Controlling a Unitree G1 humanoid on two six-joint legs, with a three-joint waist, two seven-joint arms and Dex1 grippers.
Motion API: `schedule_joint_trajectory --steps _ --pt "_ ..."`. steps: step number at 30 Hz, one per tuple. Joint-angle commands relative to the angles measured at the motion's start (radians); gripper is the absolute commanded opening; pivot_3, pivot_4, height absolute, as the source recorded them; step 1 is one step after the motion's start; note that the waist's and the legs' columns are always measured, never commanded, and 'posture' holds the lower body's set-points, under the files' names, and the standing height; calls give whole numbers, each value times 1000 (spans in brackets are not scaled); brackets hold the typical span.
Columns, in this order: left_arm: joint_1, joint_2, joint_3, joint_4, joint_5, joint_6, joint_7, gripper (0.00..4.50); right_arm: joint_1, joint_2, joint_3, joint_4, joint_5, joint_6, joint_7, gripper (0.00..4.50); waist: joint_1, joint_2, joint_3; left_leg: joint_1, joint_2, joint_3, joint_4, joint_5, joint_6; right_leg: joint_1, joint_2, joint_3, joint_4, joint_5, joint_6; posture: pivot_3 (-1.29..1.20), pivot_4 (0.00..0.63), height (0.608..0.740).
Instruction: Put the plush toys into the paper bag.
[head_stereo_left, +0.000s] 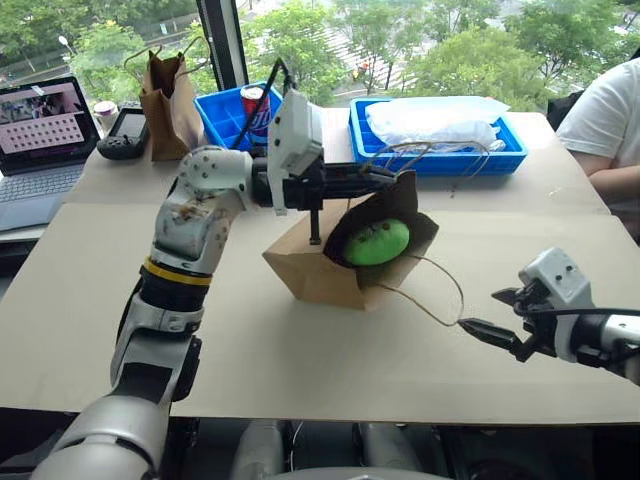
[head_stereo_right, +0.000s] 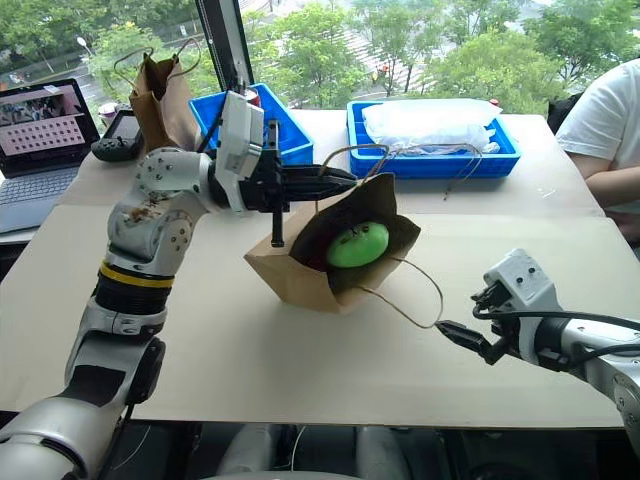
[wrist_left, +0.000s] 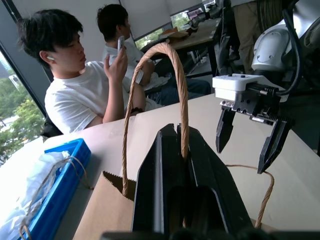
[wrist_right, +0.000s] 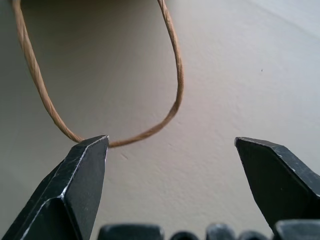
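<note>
Two handles on the paper bag (head_stereo_left: 320, 265); head view: left gripper (head_stereo_left: 385, 178) is clamped on the upper handle (head_stereo_left: 405, 152), bag tipped on the table (head_stereo_left: 300, 360) with its mouth facing the camera. Green toy (head_stereo_left: 377, 242) sits inside the mouth. Lower handle (head_stereo_left: 440, 290) sticks out loose above the table toward the right gripper (head_stereo_left: 505, 315), which is spread wide and holds nothing. Narrow brown bag (head_stereo_left: 170, 95), laptop (head_stereo_left: 40, 135) and two blue bins (head_stereo_left: 440, 140) sit at the far edge.

Left wrist view: fingers (wrist_left: 165, 180) pinched shut on the cord loop (wrist_left: 175, 90); right gripper (wrist_left: 247, 142) beyond, jaws apart. Two seated people (wrist_left: 85, 95) behind.

Right wrist view: fingertips (wrist_right: 82, 170) wide apart, loose cord (wrist_right: 165, 100) up off the table right by one tip; contact unclear.
</note>
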Motion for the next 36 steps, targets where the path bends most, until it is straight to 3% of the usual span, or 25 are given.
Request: schedule_joint_trajectory --steps 1,2,3,4,8,15,21,29,32,36 --pt "19 10 9 18 15 -53 -12 0 -145 78 -31 -24 108 -64 4 4475 -4 0 0 0 0 0 0 0 0 0 0 0 0 0 0 0 150 736" --pt "29 6 6 17 17 -60 -9 0 -218 139 -30 -13 174 -53 -31 4475 -4 -1 1 0 0 0 0 0 0 0 0 0 0 0 0 0 150 736" --pt "35 1 3 17 19 -66 -5 0 -272 187 -28 2 219 -36 -62 3969 -6 -2 1 1 0 0 0 0 0 0 0 0 0 0 0 0 150 736" --pt "39 -4 1 15 21 -70 -1 0 -306 218 -18 13 234 -30 -83 3830 -4 -2 1 1 1 0 0 0 0 0 1 1 0 0 -1 0 150 736" --pt "47 -9 0 12 26 -76 3 0 -342 260 26 28 228 -38 -125 2407 18 -1 1 -1 0 -1 0 0 0 0 1 0 0 0 0 0 150 736" --pt "53 -7 -2 25 36 -95 5 0 -609 448 107 97 222 -142 -280 49 16 -1 1 -4 0 0 0 -1 1 -3 0 0 0 0 0 0 150 736" --pt "55 8 -2 84 73 -141 9 0 -751 534 250 181 163 -202 -285 13 11 0 1 -3 0 0 0 0 0 -2 1 0 1 0 0 0 150 736" --pt "48 69 21 224 126 -214 7 0 -775 540 356 274 73 -268 -226 13 10 0 0 -5 0 0 0 0 1 -3 0 -1 1 0 0 0 150 736" --pt "45 93 41 246 105 -180 -6 765 -777 532 406 306 27 -291 -193 0 9 0 0 -5 0 0 0 0 1 -3 0 -1 1 0 0 0 150 736" --pt "37 97 73 224 59 -125 -8 2270 -768 516 433 322 -10 -305 -157 0 5 0 0 -5 1 0 0 0 1 -3 0 -1 1 0 0 0 150 736"
